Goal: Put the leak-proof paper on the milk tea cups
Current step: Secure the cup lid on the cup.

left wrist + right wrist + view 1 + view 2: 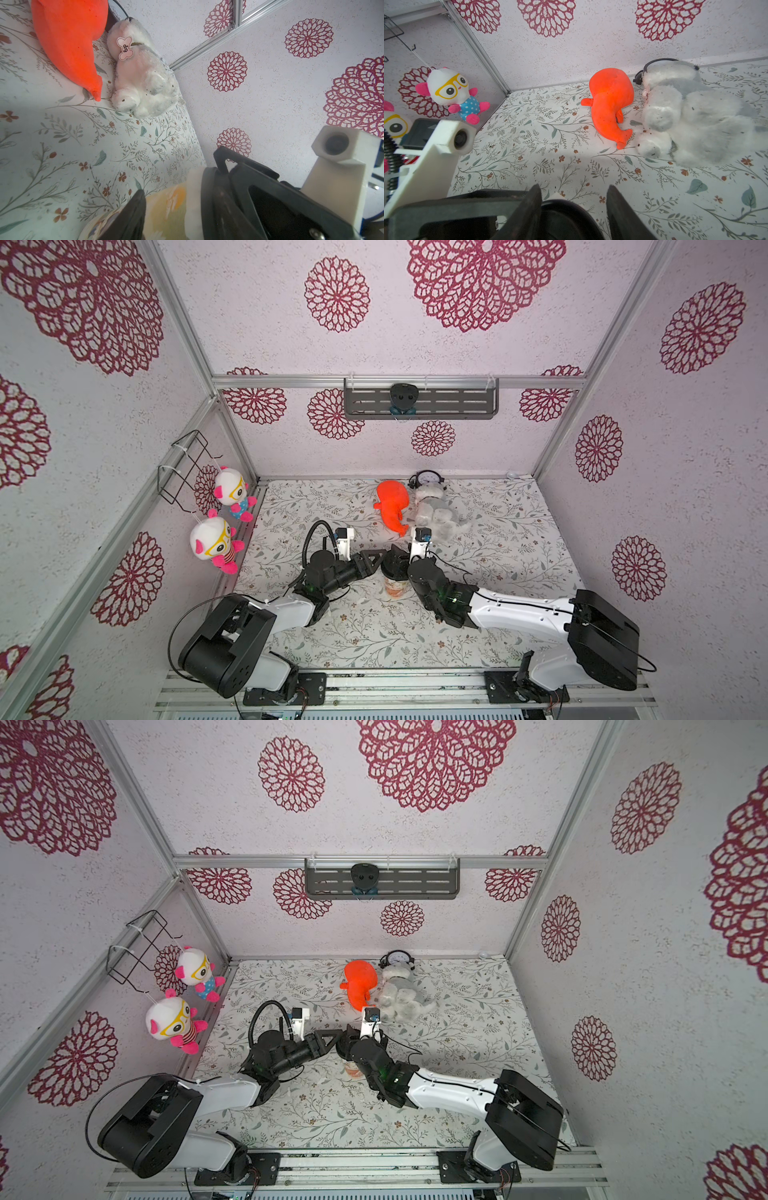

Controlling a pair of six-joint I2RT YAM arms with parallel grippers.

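The milk tea cup stands upright mid-table, its orange print showing low on its side. A black round lid sits on its mouth. The whitish leak-proof paper lies squeezed under that lid, and a corner pokes out past the rim. My right gripper reaches over the cup with its jaws either side of the lid. My left gripper comes in sideways, jaws apart. One of its fingers lies beside the cup wall and the other rests over the lid's edge.
An orange plush and a grey-white plush dog lie just behind the cup, and a small clock stands at the back wall. Two dolls hang on the left wall under a wire rack.
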